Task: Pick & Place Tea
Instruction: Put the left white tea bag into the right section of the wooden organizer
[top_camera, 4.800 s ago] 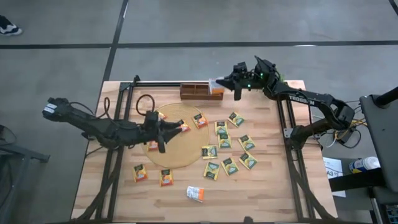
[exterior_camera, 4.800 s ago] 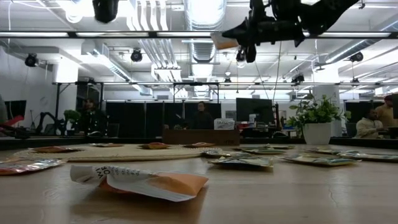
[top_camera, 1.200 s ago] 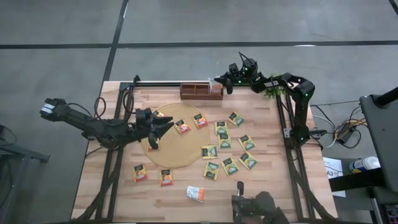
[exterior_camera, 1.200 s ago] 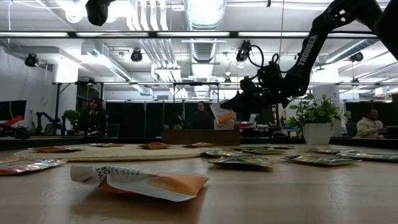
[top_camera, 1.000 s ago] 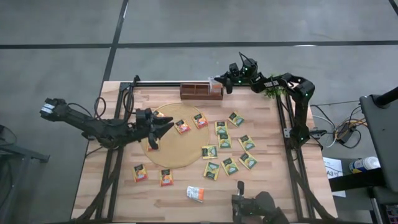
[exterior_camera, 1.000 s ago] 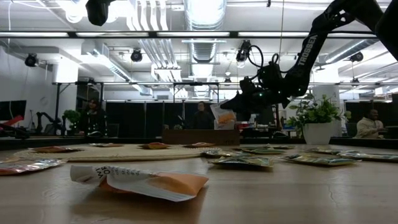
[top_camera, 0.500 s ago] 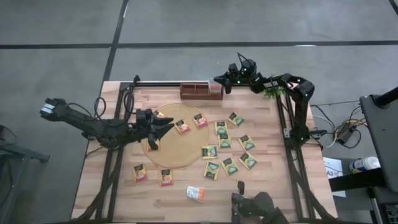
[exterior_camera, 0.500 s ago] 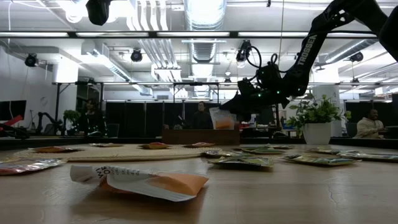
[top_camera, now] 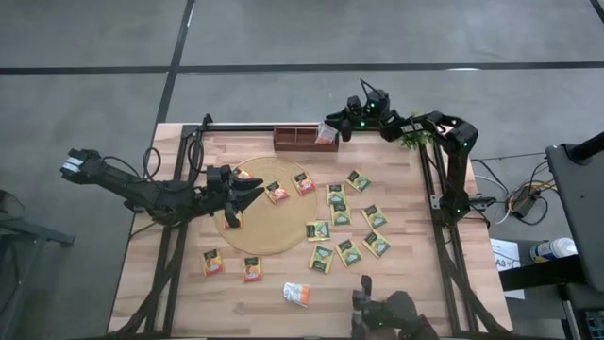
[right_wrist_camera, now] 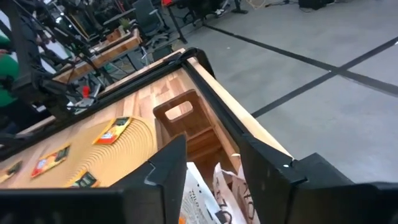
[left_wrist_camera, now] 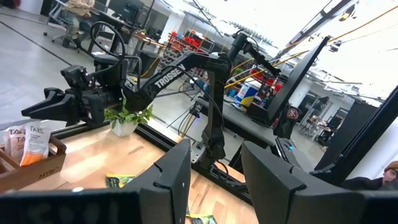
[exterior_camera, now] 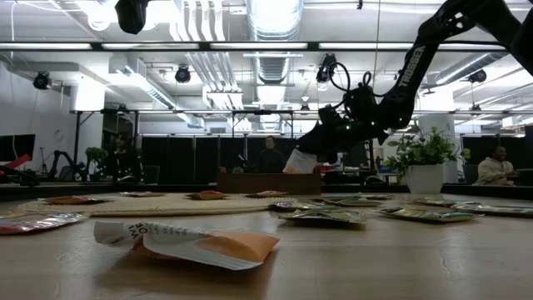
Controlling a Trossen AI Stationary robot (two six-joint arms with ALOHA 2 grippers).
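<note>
We see the right gripper (top_camera: pixel 330 125) parted over the wooden tray's (top_camera: pixel 294 142) right end, sachet (exterior_camera: pixel 298 162) dropping in, left gripper (top_camera: pixel 247 192) part-open and empty over the mat (top_camera: pixel 269 225); remaining sachets (top_camera: pixel 341 216) look light, thin, slippery, so pinch an edge

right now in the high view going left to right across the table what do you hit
left gripper over the round mat → wooden tray → right gripper at the tray's right end, sachet below it → potted plant
</note>
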